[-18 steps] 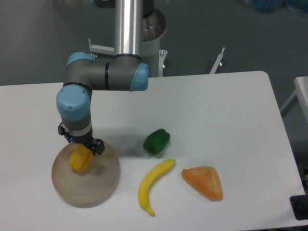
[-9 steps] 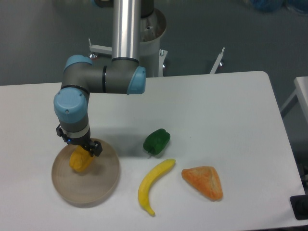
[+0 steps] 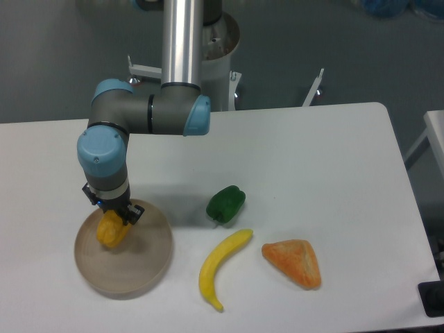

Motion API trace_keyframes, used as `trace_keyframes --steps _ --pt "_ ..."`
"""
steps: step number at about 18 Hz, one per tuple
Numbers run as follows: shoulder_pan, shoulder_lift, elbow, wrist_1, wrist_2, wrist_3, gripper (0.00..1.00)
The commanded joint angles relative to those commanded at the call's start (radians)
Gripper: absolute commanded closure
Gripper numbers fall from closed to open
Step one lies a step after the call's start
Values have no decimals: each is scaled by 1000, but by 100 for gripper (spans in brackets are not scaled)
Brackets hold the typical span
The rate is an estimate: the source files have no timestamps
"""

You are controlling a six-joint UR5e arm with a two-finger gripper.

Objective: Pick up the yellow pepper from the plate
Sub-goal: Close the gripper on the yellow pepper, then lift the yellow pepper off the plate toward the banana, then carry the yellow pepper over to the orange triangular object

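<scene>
The pepper (image 3: 111, 231) is located on the left part of the plate (image 3: 142, 267), directly under the tool (image 3: 114, 214). The tool is set vertically over the pepper so that the fingers can bracket its sides. The fingers are closed on it. The arm is bent at the elbow, with the wrist pointed straight down at the worktop (image 3: 312, 159).

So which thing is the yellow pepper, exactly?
Find the round tan plate at the table's front left. The yellow pepper sits on it, right under the arm's tool. It is small and blocky, unlike the long curved banana and the orange wedge.
</scene>
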Motion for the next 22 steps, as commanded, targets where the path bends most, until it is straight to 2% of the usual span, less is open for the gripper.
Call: trace_keyframes --steps 9,16,22 --pt "138 3 95 -12 3 123 60" --pt "293 23 106 -17 20 336 60" --pt "394 8 114 -12 75 537 60"
